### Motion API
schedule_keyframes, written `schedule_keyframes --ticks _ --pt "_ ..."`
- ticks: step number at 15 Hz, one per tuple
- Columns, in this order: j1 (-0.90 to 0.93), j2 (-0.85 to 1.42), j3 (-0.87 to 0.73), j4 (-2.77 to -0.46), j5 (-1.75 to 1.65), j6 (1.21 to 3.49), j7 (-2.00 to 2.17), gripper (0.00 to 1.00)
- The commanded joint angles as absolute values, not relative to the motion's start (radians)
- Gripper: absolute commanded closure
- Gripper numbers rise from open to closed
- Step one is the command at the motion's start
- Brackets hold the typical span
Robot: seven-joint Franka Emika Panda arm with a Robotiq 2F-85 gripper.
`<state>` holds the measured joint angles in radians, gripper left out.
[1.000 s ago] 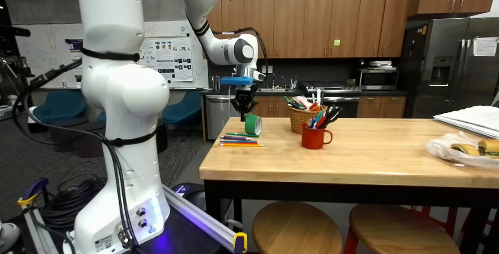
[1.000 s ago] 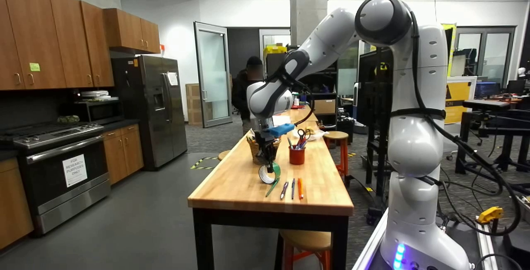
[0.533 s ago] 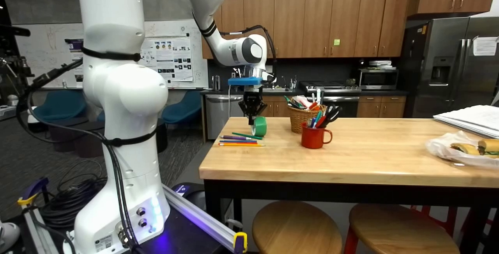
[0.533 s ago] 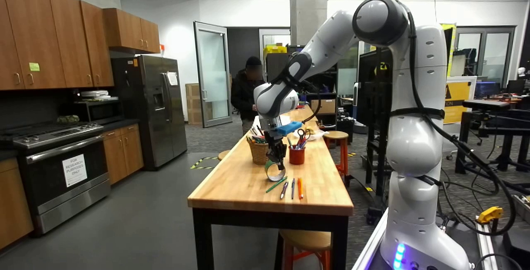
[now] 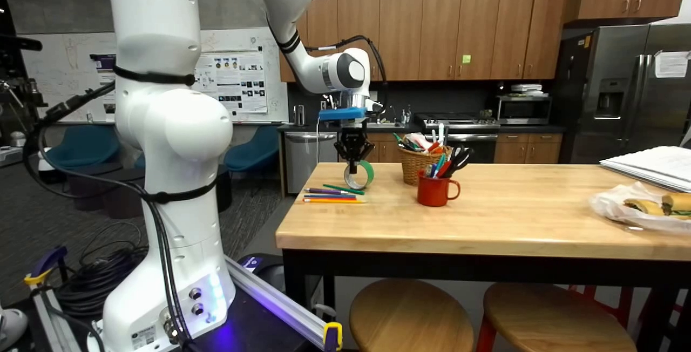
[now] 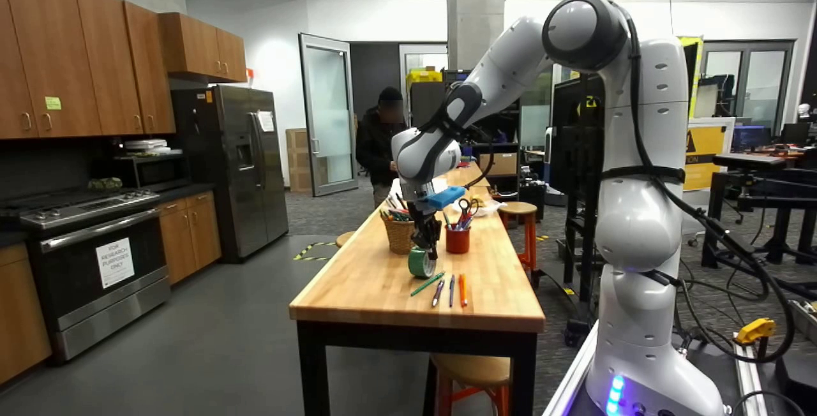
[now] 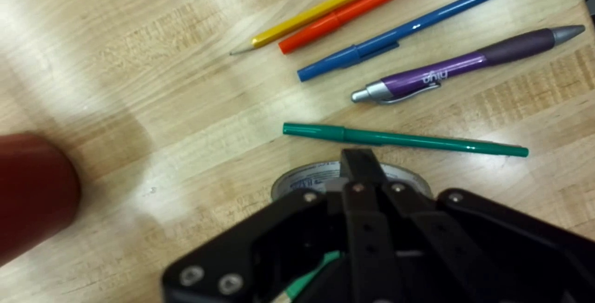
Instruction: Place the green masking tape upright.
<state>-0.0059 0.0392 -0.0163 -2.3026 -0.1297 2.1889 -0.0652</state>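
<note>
Where the green masking tape (image 6: 420, 264) is held: beneath the gripper (image 5: 353, 169), on edge, hole axis roughly level.
Gripper: seemingly clamped on the tape's wall.
Table (image 5: 513, 201): tape's lower rim seemingly touching; lowering probably not needed.

The green masking tape (image 6: 419, 263) takes up the room right at the tips of the gripper (image 5: 352, 169); the green pen (image 7: 405, 140) lies just beside it, the purple pen (image 7: 465, 64), blue pen (image 7: 418, 25), red pen (image 7: 367, 6) and yellow pencil (image 7: 325, 7) ranked beyond, all flat; the wicker basket (image 5: 412, 166) and red mug (image 5: 432, 193) stand as taller barriers; a lane of table (image 7: 200, 126) runs between pens and mug, a far wider one from mug to sandwich (image 5: 643, 207).
</note>
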Motion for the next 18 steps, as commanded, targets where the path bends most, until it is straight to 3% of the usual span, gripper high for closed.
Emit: schedule_keyframes --ticks 1,18 --pt "-0.002 0.06 -0.01 -2.3 -0.158 2.24 -0.047 1.0" --pt "0.003 0.0 -0.005 -2.338 -0.173 2.193 -0.046 1.0"
